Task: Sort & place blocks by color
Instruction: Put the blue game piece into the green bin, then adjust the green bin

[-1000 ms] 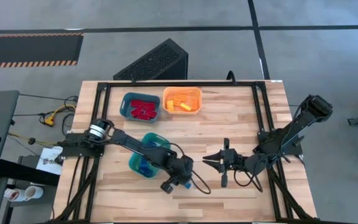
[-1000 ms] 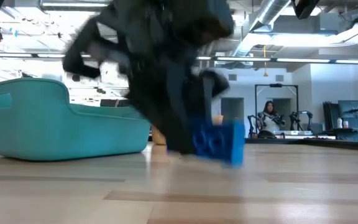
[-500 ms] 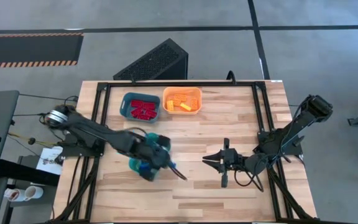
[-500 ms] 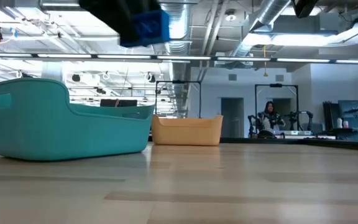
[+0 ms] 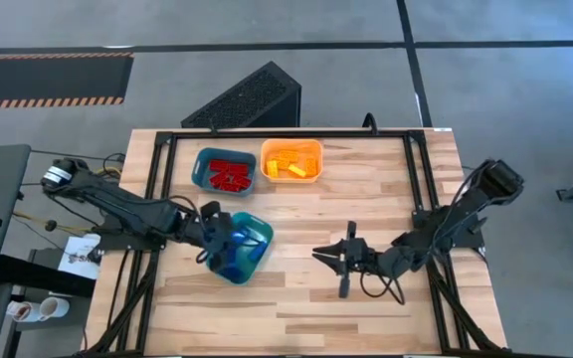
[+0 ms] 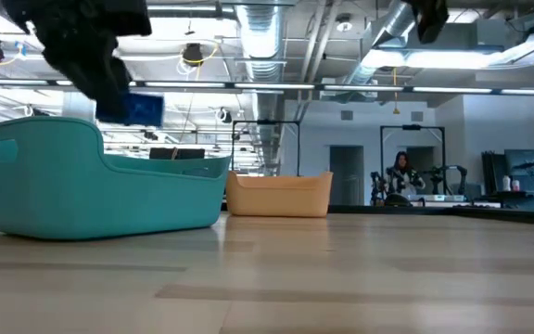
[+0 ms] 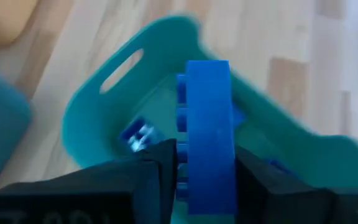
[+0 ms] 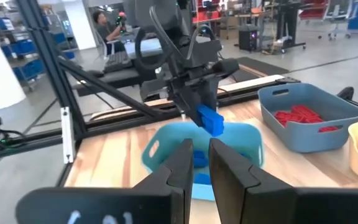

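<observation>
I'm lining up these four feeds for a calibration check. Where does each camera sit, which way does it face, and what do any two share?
High view: overhead, straight down on the table; both arms show, left end effector over the teal tray.
Low view: table height, level into the room; the left arm enters from above.
Left wrist view: looks past its fingers gripping the blue block.
Right wrist view: past the right end effector, toward the left arm.
All four share the teal tray.
</observation>
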Motion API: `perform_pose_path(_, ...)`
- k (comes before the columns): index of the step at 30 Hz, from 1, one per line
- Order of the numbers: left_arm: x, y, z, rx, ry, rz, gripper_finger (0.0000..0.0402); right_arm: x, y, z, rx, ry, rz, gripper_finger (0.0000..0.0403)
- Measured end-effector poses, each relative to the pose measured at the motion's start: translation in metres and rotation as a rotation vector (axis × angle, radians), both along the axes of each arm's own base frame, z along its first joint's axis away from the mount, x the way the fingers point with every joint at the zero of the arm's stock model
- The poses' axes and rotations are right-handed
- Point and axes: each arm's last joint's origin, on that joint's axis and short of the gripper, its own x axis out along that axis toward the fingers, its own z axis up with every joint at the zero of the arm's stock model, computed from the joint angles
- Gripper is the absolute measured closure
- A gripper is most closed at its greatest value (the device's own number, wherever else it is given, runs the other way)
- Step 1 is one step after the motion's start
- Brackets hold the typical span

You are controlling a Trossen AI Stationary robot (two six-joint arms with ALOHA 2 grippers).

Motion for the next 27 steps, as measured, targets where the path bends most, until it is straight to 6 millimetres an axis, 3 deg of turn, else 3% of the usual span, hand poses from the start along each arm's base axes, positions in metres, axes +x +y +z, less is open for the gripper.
perform_pose_path(10,-0.002,-0.001,-0.004,-0.044,0.042,0.055,0.0188,0.011,-0.006,-0.004,0.015,-0.035,-0.023,0.0329)
perform_pose_path(15,-0.007,0.004,-0.007,-0.071,0.083,0.183,0.0135,0.011,-0.006,-0.004,0.019,-0.039,-0.011,0.0329)
perform_pose_path(21,-0.014,0.016,-0.011,-0.035,0.144,0.355,0.0121,0.011,-0.006,-0.004,0.019,-0.04,-0.011,0.0329)
perform_pose_path(27,-0.019,0.022,-0.02,-0.052,0.201,0.416,0.0122,0.011,-0.006,-0.003,0.019,-0.04,-0.01,0.0329)
